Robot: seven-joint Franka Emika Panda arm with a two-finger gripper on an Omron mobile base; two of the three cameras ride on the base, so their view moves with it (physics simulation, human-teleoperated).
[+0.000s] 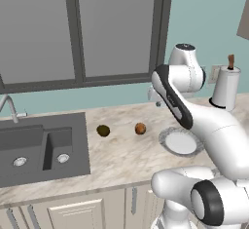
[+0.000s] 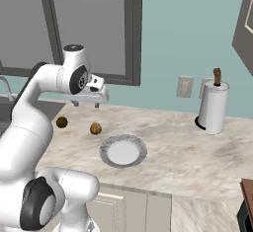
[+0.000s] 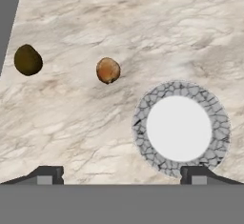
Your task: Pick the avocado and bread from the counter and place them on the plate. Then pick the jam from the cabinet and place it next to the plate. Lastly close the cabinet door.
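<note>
The dark green avocado [image 1: 103, 130] [image 2: 62, 122] [image 3: 27, 60] lies on the beige counter [image 1: 116, 162] [image 2: 188, 149] [image 3: 86, 123], near the sink's edge. The orange-brown bread [image 1: 140, 128] [image 2: 96, 128] [image 3: 108, 70] sits a short way to its right. Right of the bread is the plate [image 1: 164, 137] [image 2: 105, 150] [image 3: 141, 123], its white centre bare. My gripper [image 1: 157, 103] [image 2: 86, 104] [image 3: 122, 176] hangs open and empty well above the counter, over the stretch between bread and plate, pointing down. The jam and the cabinet are out of view.
A dark sink [image 1: 44, 147] with a faucet [image 1: 7, 107] takes the counter's left end. A paper towel roll [image 1: 226, 86] [image 2: 213, 107] stands at the back right near a wall outlet [image 2: 185, 86]. A grey-brown panel [image 1: 244, 18] [image 2: 244, 28] juts in at the upper right; I cannot tell if it is the cabinet door.
</note>
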